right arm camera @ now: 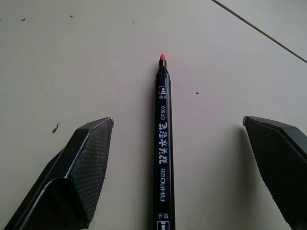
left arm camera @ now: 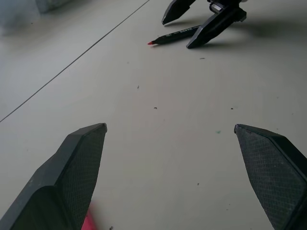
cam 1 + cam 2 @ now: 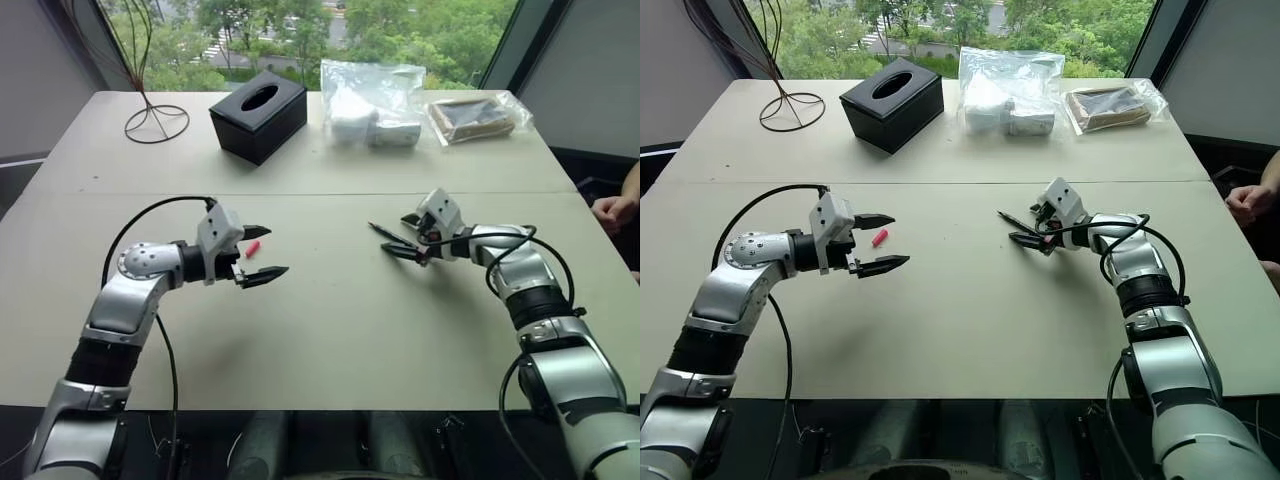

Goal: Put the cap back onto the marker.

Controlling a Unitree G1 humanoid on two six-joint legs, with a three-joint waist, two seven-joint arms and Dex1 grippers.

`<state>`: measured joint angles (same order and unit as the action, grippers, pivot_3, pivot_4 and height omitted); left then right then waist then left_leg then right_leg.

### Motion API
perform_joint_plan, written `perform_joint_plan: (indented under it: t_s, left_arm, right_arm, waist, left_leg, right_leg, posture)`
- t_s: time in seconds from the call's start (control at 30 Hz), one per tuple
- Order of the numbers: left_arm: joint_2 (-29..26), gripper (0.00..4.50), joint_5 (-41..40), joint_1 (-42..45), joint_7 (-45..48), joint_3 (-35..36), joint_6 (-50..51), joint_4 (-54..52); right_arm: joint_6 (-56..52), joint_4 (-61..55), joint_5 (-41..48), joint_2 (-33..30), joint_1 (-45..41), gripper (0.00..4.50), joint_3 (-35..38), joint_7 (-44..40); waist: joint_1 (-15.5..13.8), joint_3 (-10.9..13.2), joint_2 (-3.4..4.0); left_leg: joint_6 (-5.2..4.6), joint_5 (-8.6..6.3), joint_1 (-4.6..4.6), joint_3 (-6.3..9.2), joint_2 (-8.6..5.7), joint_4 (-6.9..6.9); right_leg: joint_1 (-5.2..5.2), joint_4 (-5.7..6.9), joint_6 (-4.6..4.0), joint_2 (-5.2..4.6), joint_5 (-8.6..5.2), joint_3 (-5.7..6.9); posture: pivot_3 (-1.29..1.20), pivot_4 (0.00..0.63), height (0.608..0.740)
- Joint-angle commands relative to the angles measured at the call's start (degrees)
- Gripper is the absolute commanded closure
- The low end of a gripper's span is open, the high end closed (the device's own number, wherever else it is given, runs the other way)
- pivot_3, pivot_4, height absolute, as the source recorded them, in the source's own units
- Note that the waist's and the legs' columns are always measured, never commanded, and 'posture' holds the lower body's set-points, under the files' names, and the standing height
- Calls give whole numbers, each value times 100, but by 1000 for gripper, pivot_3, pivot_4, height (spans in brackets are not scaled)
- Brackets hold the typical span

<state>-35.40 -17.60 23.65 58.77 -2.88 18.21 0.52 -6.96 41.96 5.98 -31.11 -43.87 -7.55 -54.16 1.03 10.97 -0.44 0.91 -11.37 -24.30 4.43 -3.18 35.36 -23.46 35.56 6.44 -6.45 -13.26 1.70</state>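
So both grippers are wide open and holding nothing right now. The right gripper (image 3: 407, 236) is down at the table (image 3: 330, 330) with the marker (image 1: 163, 143) lying flat between its two fingers, bare red tip pointing away from the wrist. The left gripper (image 3: 263, 252) hovers on the other side with the cap (image 3: 252, 248) lying on the table roughly between its fingers, well apart from the marker. As I read it, the step in hand is the pickup on each side, and the trick is to close on the marker's dark barrel around the printed lettering, leaving enough of the tip end sticking out for the cap to slide on. The cap is tiny, so I'd center the left fingers (image 2: 79, 167) on it and pinch it across its sides with the open end left free. The right wrist view is the useful one: it shows the marker sitting a bit nearer one finger than the other, which the head views can't resolve. The left wrist view catches just a pink blur beside one finger, probably the cap but hard to say, plus the marker and right gripper across the table.
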Motion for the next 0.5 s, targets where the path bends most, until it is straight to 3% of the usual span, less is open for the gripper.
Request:
perform_joint_plan:
  t_s: [0.03,0.2,0.23,0.33,0.5]
  left_arm:
    - [-40,38,-69,-12,-45,117,-5,-228]
    - [-70,38,7,15,-14,48,-72,-224]
    - [-64,15,3,26,-20,49,-69,-216]
    - [-52,0,-6,27,-34,45,-60,-234]
    - [-49,0,-9,63,-34,54,-68,-185]
  right_arm:
    - [104,49,-87,106,-175,8,21,-76]
    - [-14,86,-178,169,-148,8,-21,-204]
    - [-21,96,-186,179,-142,260,-12,-203]
    - [-66,99,-181,187,-116,1377,21,-230]
    - [-123,138,-161,200,-112,4067,69,-263]
  waist:
    - [9,0,0]
    - [0,0,0]
    - [0,0,0]
    - [6,0,0]
    - [1,0,0]
  left_leg:
    - [0,0,1,0,0,0]
    - [6,4,5,0,-1,0]
    - [7,4,6,1,0,0]
    - [8,5,11,0,0,0]
    - [14,8,20,0,0,1]
  right_leg:
    - [-1,4,0,0,0,-1]
    - [-2,17,-1,0,-1,-2]
    - [-1,19,-1,0,-1,-2]
    - [-1,24,-2,0,-1,-4]
    - [0,39,-3,0,-2,-5]
  posture:
    - [0,150,740]
    - [0,150,740]
    - [0,150,740]
    - [0,150,740]
    - [0,150,740]
